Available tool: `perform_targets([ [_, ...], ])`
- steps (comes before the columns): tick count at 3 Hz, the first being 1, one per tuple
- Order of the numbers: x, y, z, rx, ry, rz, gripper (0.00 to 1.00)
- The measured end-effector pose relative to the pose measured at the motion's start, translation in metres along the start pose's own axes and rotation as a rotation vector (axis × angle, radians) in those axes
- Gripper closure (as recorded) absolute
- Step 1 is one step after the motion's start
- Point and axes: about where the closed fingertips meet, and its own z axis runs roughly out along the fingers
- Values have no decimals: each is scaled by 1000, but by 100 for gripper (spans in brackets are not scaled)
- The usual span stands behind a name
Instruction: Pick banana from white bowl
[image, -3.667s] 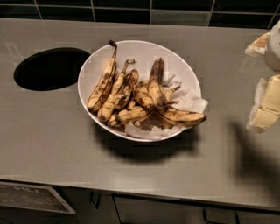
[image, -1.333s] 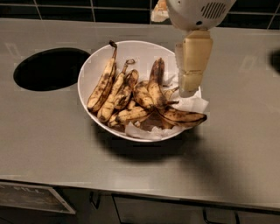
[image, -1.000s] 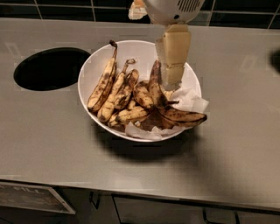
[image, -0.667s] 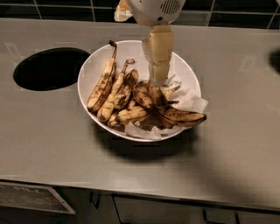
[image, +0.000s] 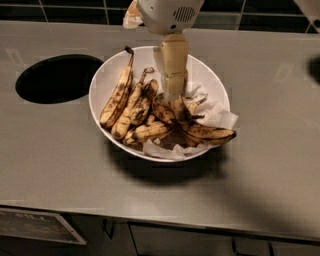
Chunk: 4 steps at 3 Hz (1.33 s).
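Banana (image: 178, 106) in middle of white bowl (image: 94, 95) among other blotched bananas, upper part hidden behind gripper (image: 172, 93). Gripper above bowl centre; claw open. Bowl on grey counter (image: 60, 160).

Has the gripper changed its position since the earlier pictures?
Yes. The gripper has moved left, from beyond the right rim of the white bowl to over its middle.

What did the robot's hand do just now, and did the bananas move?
The gripper swung in from the right, travelling left, and is now above the bananas in the white bowl. It has lifted nothing yet. Bananas, bowl and paper lining stayed put.
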Motion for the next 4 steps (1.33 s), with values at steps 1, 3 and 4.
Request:
perform_targets([
  [1, -9, 6, 10, -40, -27, -28, 0],
  [3, -16, 19, 16, -62, -54, -52, 20],
  [4, -17, 21, 17, -67, -64, -64, 38],
])
